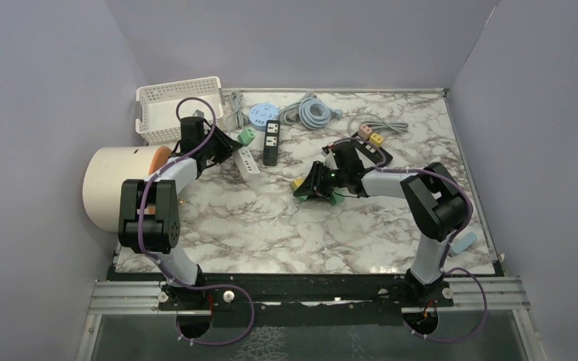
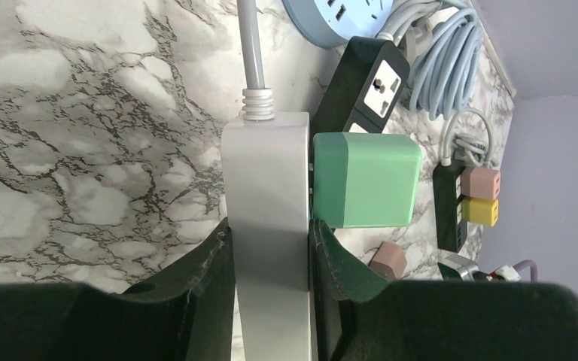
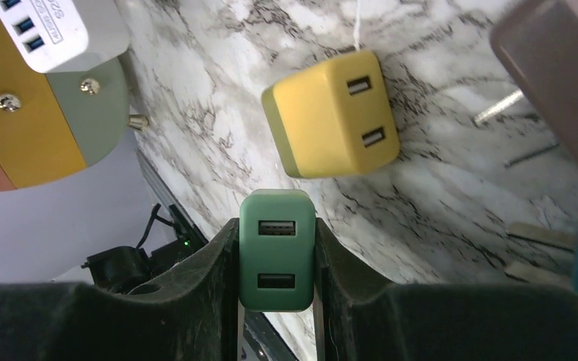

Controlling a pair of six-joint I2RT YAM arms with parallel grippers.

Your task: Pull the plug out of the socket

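My left gripper [image 1: 229, 154] [image 2: 269, 233] is shut on a white power strip [image 1: 247, 161] [image 2: 267, 195], gripping its two long sides. A light green plug [image 1: 247, 136] [image 2: 366, 180] sits plugged into the strip's right side, just beyond my fingertips. My right gripper [image 1: 317, 188] [image 3: 277, 233] is shut on a darker green USB plug [image 3: 277, 259], held free of any socket near the table's middle. A yellow USB plug [image 1: 299, 183] [image 3: 331, 113] lies loose on the marble just beyond it.
A black power strip [image 1: 272, 141] [image 2: 369, 86], a round blue socket [image 1: 263, 114] and a coiled grey cable [image 1: 312, 111] lie at the back. Another black strip with pink and yellow plugs [image 1: 371, 135] [image 2: 466, 199] is right of centre. A white basket [image 1: 177, 105] and a white cylinder [image 1: 117, 184] stand at left.
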